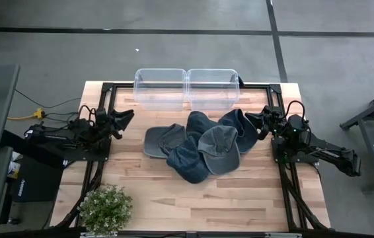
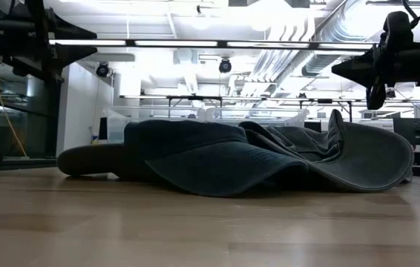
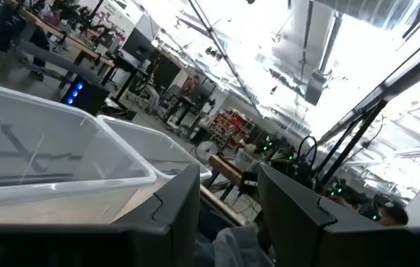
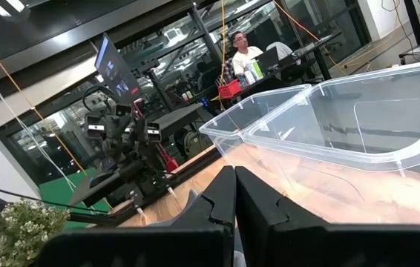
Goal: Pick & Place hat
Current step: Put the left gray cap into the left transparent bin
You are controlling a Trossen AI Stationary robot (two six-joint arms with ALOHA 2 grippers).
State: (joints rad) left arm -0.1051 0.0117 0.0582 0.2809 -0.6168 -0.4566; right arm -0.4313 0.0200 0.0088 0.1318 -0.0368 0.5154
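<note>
Several blue and grey denim hats [image 1: 200, 149] lie heaped on one another in the middle of the wooden table, their brims curved and tilted. My left gripper [image 1: 125, 123] hovers off the pile's left side, above the table. It is open, with a gap between its fingers [image 3: 228, 200] and nothing in that gap. My right gripper [image 1: 250, 119] hovers off the pile's right side, above the hats [image 2: 340, 72]. It is shut, its fingertips together [image 4: 234, 194], and holds nothing.
Two clear plastic bins [image 1: 160, 88] [image 1: 212, 88] stand side by side at the table's far edge. A potted plant [image 1: 106, 206] sits at the near left corner. Bare wood stretches along the near edge [image 1: 240, 205].
</note>
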